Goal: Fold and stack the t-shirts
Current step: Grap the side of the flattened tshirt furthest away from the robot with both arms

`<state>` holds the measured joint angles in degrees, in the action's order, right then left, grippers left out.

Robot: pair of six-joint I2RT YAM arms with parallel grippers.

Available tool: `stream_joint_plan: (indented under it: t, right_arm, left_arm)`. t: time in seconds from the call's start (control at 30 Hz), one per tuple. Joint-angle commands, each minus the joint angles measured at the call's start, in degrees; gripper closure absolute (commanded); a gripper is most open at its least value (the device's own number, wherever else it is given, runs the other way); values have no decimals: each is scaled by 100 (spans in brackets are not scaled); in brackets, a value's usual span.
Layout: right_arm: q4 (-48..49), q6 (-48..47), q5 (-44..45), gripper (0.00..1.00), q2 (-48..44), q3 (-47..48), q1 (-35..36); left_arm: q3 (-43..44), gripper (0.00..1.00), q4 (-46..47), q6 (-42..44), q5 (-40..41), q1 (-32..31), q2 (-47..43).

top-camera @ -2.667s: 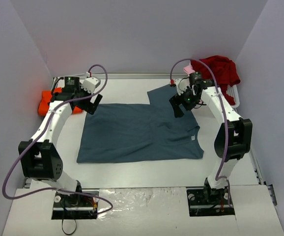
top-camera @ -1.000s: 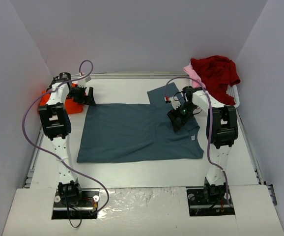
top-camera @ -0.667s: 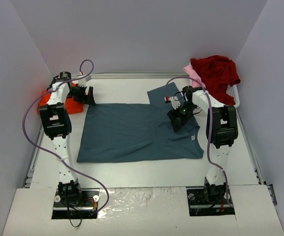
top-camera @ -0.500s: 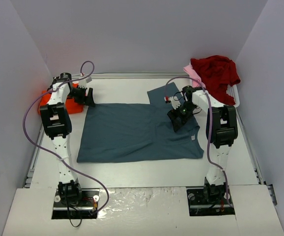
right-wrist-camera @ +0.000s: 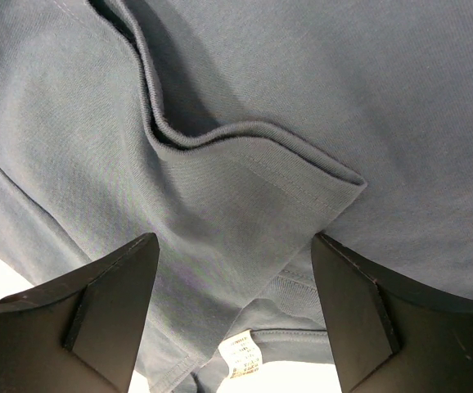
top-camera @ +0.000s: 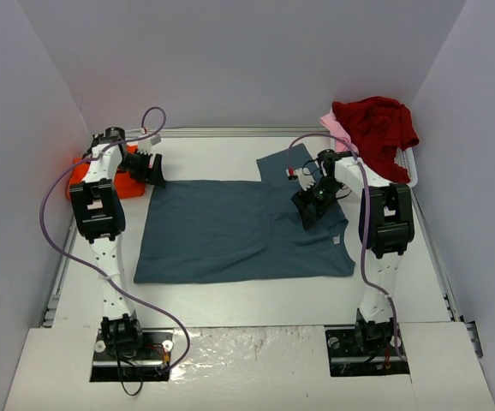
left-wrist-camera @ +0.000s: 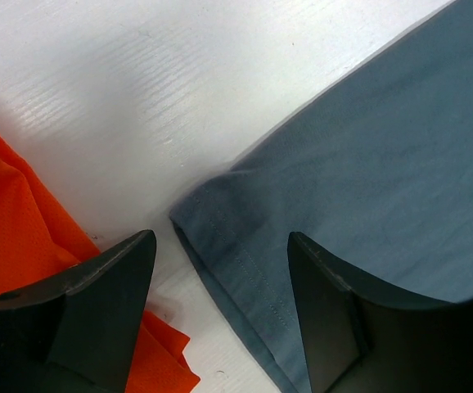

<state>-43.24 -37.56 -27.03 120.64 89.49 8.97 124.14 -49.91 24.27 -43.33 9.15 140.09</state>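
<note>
Where the white table (top-camera: 239,300) ends, plain pale grey walls (top-camera: 247,60) close it in on the left, far and right sides; a metal rail (top-camera: 222,132) runs along the far edge; a crinkled shiny sheet (top-camera: 247,342) covers the near strip between the two arm bases; in the left wrist view the tabletop shows fine ribbing.

Slate blue-grey t-shirt (top-camera: 230,231) lies spread flat mid-table, neck end to the right with a white label (right-wrist-camera: 241,356) showing, one sleeve lying out toward the far side. Orange t-shirt (top-camera: 132,187) is bunched at the far left, against the wall. Dark red t-shirt (top-camera: 376,124) is heaped on the white basket (top-camera: 408,169) at the far right; a pale pink t-shirt (top-camera: 330,125) peeks out at the heap's left edge.

Left gripper (top-camera: 155,174) is low at the blue-grey shirt's far-left corner, jaws spread wide; the hem corner lies between the fingers and is not pinched, with orange cloth just beside one finger. Right gripper (top-camera: 307,214) is low over the shirt near the neck, jaws also wide, a raised fold of blue-grey cloth between them; cannot tell whether the tips touch it. Purple cables (top-camera: 50,214) loop off both arms.
</note>
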Motion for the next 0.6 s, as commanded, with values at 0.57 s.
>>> stream_joint_plan:
  t: [0.57]
  right_arm:
    - [-369,-41,303,30,346,-108,-18]
  left_arm:
    - [-188,60,-212,350,193,-212,36]
